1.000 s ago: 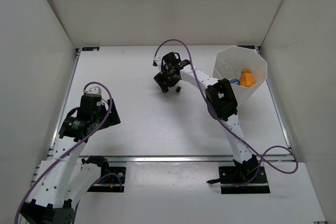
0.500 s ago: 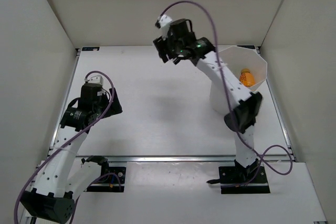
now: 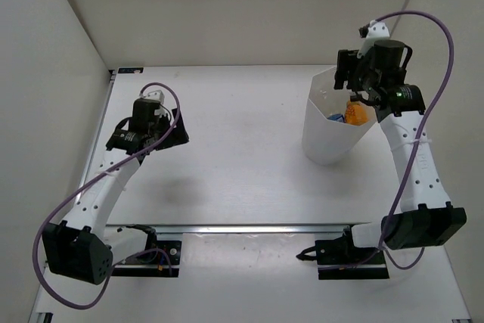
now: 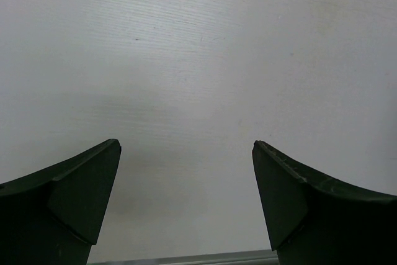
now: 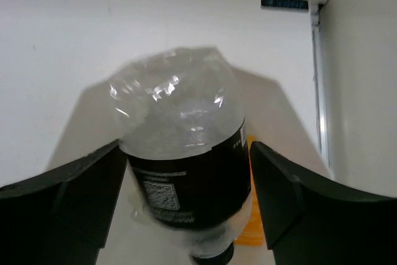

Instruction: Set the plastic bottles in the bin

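Swung over from mid-table, right gripper [image 5: 185,145] releases one clear black-labelled bottle [image 5: 177,110] above the bin [image 3: 325,141]; inside, one orange bottle [image 3: 355,113], perhaps one blue-labelled bottle [image 3: 335,117]; left gripper [image 4: 185,143] spread wide.

Beneath me lies a white table [image 3: 227,179], matt, with a few tiny dark specks that show in my left wrist view. White panels close it in: a back wall [image 3: 234,5], a left wall [image 3: 45,111] and a right wall [image 3: 446,43], each meeting the table's edge. A metal rail [image 3: 249,228] runs along the near edge, and a thinner metal strip [image 5: 316,79] follows the right side. A small dark label [image 3: 130,70] sits at the far left corner and a second label [image 5: 284,3] at the far right corner; I cannot read their print. On the near side of the rail lies a white board [image 3: 242,277].
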You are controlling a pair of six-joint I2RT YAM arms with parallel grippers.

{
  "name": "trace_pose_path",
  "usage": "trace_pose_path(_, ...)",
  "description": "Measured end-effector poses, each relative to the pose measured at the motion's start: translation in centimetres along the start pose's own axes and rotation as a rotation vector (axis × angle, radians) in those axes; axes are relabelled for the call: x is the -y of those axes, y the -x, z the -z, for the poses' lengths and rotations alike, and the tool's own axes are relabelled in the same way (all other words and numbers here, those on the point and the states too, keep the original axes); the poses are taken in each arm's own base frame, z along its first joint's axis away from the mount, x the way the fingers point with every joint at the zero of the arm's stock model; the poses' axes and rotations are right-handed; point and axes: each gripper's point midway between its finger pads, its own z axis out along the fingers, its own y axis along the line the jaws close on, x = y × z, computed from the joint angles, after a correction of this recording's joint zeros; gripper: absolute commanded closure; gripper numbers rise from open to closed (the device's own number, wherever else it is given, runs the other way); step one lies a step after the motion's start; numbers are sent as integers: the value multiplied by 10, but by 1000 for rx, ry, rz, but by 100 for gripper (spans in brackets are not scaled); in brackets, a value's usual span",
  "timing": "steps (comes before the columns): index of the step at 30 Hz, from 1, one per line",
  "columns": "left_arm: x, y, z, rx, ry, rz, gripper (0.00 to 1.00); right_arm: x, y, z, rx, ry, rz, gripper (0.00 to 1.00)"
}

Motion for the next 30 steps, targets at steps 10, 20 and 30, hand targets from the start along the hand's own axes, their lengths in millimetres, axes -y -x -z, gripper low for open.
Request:
trace_pose_path(10,26,40,2,60,-54,-22,1,-5,-28,12,-72,5,-3,1)
trace_pose_path(20,26,39,49,153,-81,-48,1,67,-56,116,-137,-315,-255,1)
trace_pose_path(30,-40,-3,98,287,70,-10,2,77,-249,172,-487,-525,-408,1)
